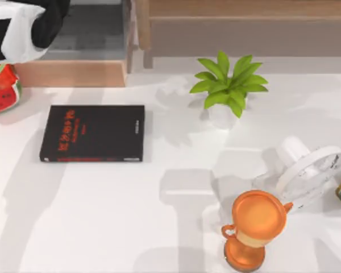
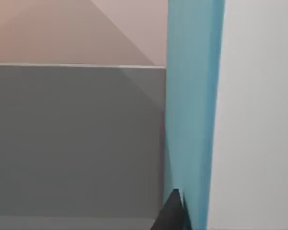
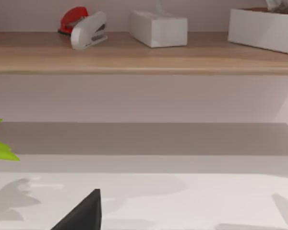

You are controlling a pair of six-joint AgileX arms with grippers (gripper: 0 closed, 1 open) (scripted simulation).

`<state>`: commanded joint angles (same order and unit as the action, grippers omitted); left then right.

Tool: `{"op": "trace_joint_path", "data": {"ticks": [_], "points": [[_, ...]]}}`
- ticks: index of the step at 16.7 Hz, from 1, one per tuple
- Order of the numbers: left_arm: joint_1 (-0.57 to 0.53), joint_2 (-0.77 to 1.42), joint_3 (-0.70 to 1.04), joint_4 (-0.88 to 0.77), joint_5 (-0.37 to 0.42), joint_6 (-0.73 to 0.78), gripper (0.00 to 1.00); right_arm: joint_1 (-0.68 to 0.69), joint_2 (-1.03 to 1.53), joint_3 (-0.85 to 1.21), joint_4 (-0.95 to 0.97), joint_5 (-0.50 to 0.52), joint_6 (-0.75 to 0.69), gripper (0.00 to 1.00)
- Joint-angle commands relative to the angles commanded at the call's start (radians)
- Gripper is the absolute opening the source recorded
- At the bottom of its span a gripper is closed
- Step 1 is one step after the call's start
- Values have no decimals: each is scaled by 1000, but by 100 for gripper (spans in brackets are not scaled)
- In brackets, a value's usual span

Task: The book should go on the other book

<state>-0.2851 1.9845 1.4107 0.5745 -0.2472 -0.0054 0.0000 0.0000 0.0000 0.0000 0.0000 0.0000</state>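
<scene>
The book (image 2: 192, 110) showed in the left wrist view as a light blue slab seen edge-on, its long axis running straight away from that camera, with a dark fingertip (image 2: 173, 213) of the left gripper against its near end; whether the fingers clamped it I could not tell. The other book (image 1: 93, 133) lay flat left of the potted plant (image 1: 227, 88), long axis left to right, red lettering unreadable. Nearer than the plant stood an orange trophy cup (image 1: 256, 227).

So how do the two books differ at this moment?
The light blue book has a plain cover; the black book carries red lettering. The black book lies flat on the white table, while the light blue book stands edge-on close to the left wrist camera. Both are flat and rectangular.
</scene>
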Motion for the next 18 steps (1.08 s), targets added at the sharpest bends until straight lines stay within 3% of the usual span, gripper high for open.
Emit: {"op": "trace_joint_path", "data": {"ticks": [6, 9, 13, 18], "points": [[1, -15, -7, 1, -9, 13, 0, 0, 0, 0, 0, 0, 0, 100], [-22, -110, -72, -7, -62, 101, 0, 0, 0, 0, 0, 0, 0, 100], [-78, -328, -261, -32, -162, 362, 0, 0, 0, 0, 0, 0, 0, 100], [-161, -531, -543, -50, -243, 830, 0, 0, 0, 0, 0, 0, 0, 100]]}}
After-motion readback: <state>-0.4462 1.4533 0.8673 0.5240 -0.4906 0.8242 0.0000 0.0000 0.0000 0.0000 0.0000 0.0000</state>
